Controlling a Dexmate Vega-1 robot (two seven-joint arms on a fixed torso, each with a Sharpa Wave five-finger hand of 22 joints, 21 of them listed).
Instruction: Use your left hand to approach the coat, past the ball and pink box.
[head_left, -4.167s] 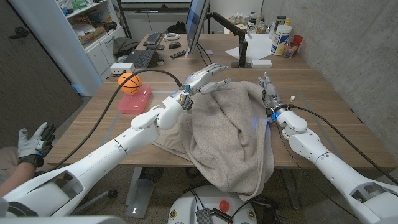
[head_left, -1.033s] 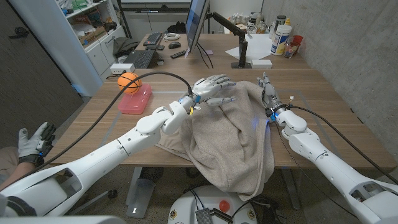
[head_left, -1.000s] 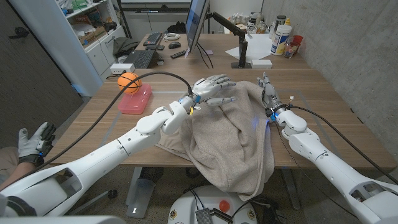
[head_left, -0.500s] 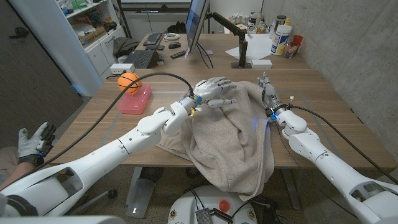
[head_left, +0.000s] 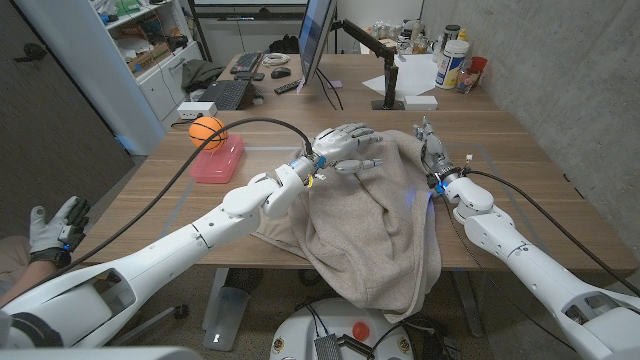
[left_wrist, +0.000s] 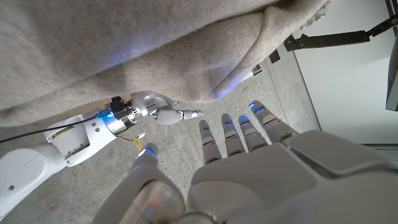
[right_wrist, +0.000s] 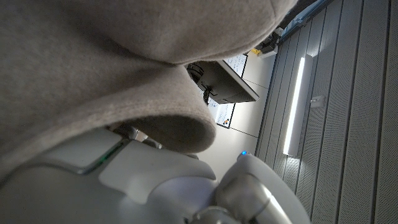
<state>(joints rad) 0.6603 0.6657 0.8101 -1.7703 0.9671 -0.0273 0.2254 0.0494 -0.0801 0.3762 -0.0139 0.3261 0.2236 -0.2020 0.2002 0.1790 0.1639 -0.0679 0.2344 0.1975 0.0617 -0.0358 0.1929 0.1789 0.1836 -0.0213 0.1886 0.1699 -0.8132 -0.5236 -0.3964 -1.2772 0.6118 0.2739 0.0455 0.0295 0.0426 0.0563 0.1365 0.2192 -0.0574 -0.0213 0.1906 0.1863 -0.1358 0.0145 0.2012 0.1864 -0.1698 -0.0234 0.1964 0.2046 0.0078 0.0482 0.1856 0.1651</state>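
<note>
Coat (head_left: 370, 225) first: we judge it soft and limp, a thick fleecy fabric that will sag, fold and drag rather than lift as one piece. It is likely light but bulky. We would take hold at a raised fold or along the far edge, where cloth bunches enough to pinch; the smooth middle offers little to grab.

We see it as a beige, slightly fuzzy garment spread in rumpled folds over the middle of the wooden table (head_left: 520, 140), with its near part hanging over the front edge.

Our left hand (head_left: 345, 146) hovers over the coat's far left corner, fingers spread and holding nothing; in the left wrist view this hand (left_wrist: 249, 155) reaches toward the cloth (left_wrist: 143, 50) with fingers apart.

Our right hand (head_left: 432, 152) stands upright at the coat's right edge, against the fabric; it is open and grips none.

Behind the left arm, a pink box (head_left: 218, 160) lies on the table, with an orange ball (head_left: 207, 131) just beyond it.
</note>
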